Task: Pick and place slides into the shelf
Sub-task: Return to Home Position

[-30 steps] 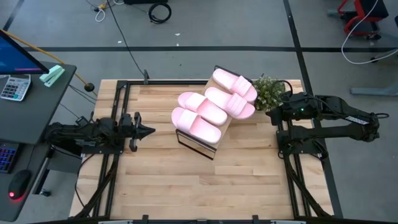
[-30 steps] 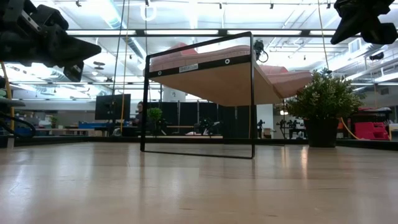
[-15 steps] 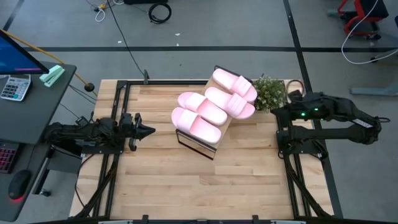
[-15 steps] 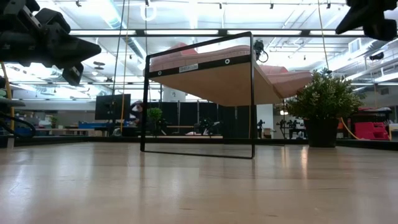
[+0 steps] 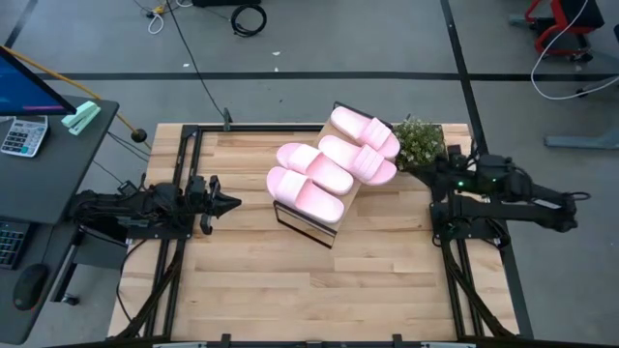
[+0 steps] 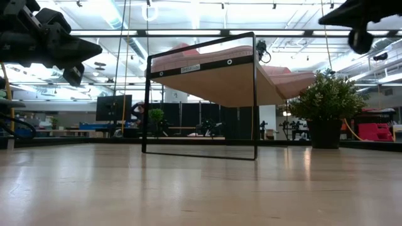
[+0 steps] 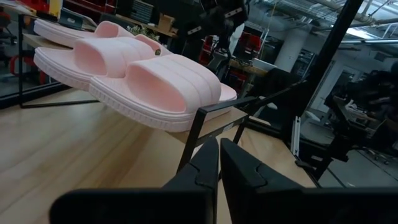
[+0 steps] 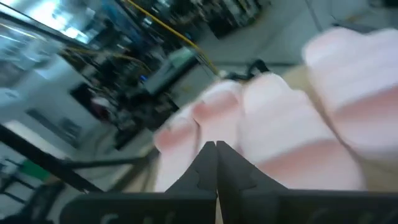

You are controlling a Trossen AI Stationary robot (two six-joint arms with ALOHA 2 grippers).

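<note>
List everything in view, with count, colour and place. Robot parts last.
slides: four, pale pink, side by side on top of the shelf
shelf: one, light wood top on black wire frame, back middle of the table
plant: one, green in a dark pot, beside the shelf on the right
table: one, light wood
calculator: one, pale, on the dark desk left of the table
left gripper: dark, shut, left side, pointing at the shelf
right gripper: dark, shut, right edge, near the plant

Pale pink slides (image 5: 334,164); light wood, black-framed shelf (image 6: 220,81).
</note>
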